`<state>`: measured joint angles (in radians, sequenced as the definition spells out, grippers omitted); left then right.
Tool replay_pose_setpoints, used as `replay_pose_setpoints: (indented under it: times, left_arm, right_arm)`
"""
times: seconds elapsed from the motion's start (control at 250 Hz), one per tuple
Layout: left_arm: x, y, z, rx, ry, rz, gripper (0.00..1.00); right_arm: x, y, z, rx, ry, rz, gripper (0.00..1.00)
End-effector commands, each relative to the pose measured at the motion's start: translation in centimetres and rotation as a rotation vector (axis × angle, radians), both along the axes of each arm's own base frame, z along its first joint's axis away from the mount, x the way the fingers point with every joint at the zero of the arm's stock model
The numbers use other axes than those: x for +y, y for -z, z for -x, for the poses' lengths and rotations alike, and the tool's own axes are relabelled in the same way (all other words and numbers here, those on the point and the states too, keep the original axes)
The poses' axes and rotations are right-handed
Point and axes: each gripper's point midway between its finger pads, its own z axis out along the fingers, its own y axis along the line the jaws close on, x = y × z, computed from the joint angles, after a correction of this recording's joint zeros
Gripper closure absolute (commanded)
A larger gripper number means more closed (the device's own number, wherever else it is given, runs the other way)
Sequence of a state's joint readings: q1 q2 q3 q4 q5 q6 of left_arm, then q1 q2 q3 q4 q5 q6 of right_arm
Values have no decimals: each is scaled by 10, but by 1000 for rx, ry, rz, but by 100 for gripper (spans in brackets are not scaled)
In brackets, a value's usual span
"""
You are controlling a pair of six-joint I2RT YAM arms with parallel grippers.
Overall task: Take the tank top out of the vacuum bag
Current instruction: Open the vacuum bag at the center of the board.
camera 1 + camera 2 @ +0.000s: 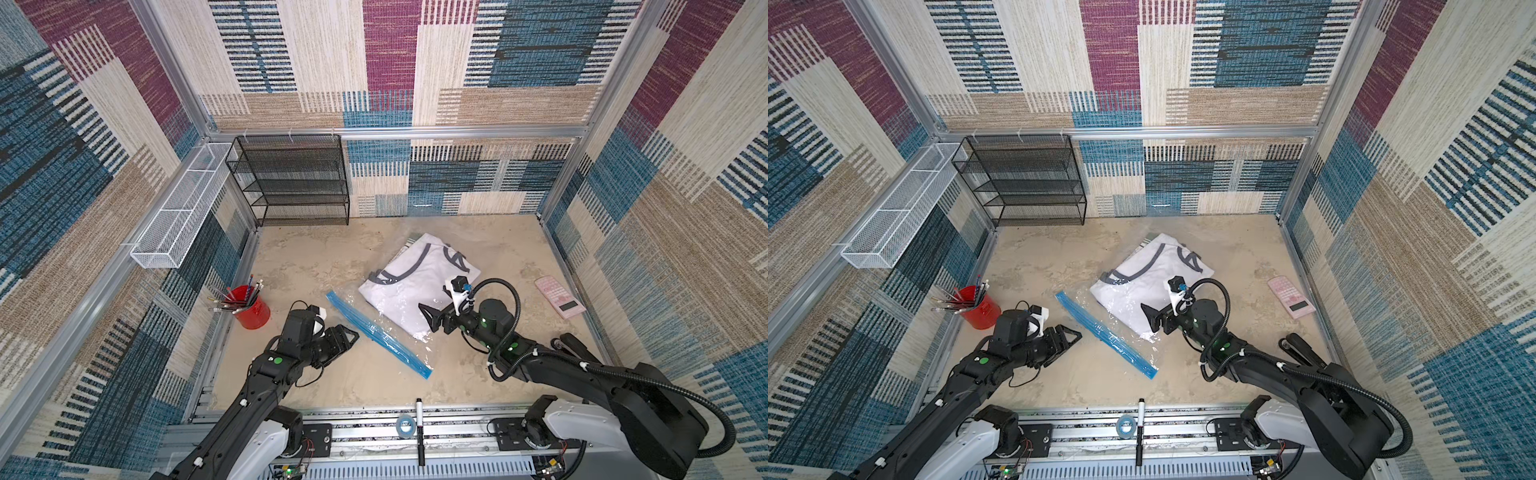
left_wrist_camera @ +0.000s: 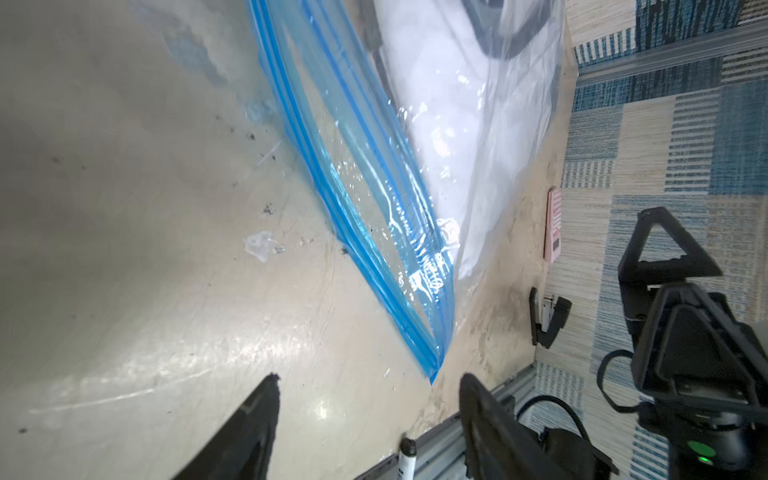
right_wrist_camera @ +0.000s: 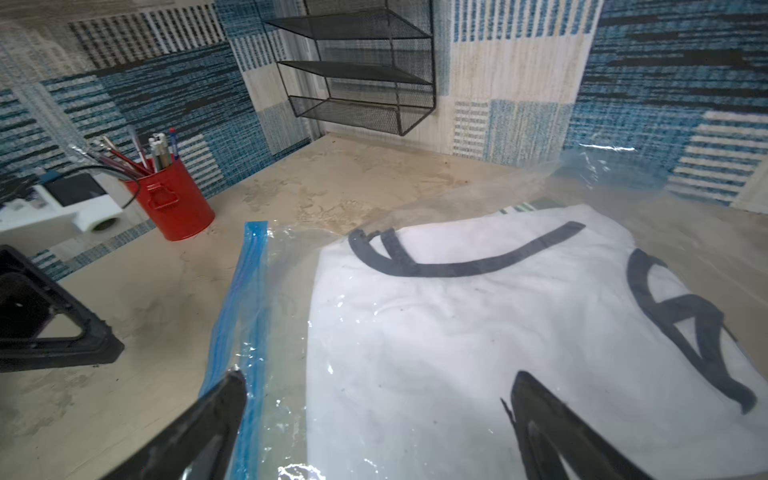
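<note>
1. Nearest, on the front rail: a black marker [image 1: 420, 432] lay just beside a small tape roll [image 1: 405, 424].
2. The L gripper [image 1: 353, 333] sat low over bare table [image 1: 311, 257], jaws parted w/ nothing btwn them. Its wrist view showed tabletop, the zip strip's end and the marker in the gap [image 2: 370, 380]. It was near the zip strip [image 1: 378, 333] but apart from it.
3. The R gripper [image 1: 430, 318] hung over the near part of the vacuum bag [image 1: 365, 309], jaws spread wide and empty. In its wrist view [image 3: 378, 376] one finger [image 3: 208, 424] was over the blue strip and the other over white cloth. It wasn't touching the plastic.
4. The vacuum bag lay flat mid-table. Its zip strip ran diagonally along the edge facing the L gripper, btwn the two arms.
5. The tank top [image 1: 415, 282], white w/ dark grey trim, was folded inside the bag under clear plastic, on the strip's far side.
6. A red cup [image 1: 251, 307] of pens stood by the left wall. A pink calculator [image 1: 559, 297] lay by the right wall, well apart from the bag.
7. Farthest: a black mesh shelf [image 1: 291, 183] stood vs. the back wall, and a white wire basket [image 1: 178, 208] hung on the left wall.
</note>
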<state>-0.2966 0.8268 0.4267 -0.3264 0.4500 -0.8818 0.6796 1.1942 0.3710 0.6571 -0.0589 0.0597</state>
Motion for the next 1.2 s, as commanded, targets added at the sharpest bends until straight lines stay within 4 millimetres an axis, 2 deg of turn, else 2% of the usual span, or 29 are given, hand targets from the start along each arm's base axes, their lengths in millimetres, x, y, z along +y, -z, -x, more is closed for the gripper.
replay_pose_setpoints:
  times: [0.0, 0.1, 0.228, 0.416, 0.516, 0.616, 0.688, 0.772, 0.96, 1.196]
  left_arm:
    - [-17, -14, -16, -62, 39, 87, 29]
    - [-22, -10, -35, -94, 29, 102, 29]
    - [-20, 7, -54, -57, -22, 77, 31]
    - [-33, 9, -85, -80, -51, 120, 36]
    - [-36, 10, -96, -87, -57, 109, 47]
    - [-40, 11, -105, -88, -59, 114, 67]
    - [-44, 4, -111, -105, -48, 126, 86]
    - [-50, -9, -117, -132, -30, 145, 100]
    - [-70, -49, -121, -196, 47, 217, 100]
    - [-93, -81, -100, -263, 119, 252, 100]
  right_arm:
    - [2, -18, 3, -143, -4, -23, 1]
    - [7, -11, -1, -136, -16, 11, 1]
    - [14, -4, -1, -115, -35, 45, 1]
    - [18, 3, -5, -102, -40, 89, 1]
    - [21, 4, -4, -94, -57, 87, 1]
    - [24, 4, -2, -94, -74, 92, 1]
    - [25, 5, -1, -96, -83, 105, 1]
    - [29, 4, 1, -104, -106, 118, 1]
    - [49, 3, 16, -165, -161, 179, 1]
    - [73, 11, 17, -196, -111, 270, 0]
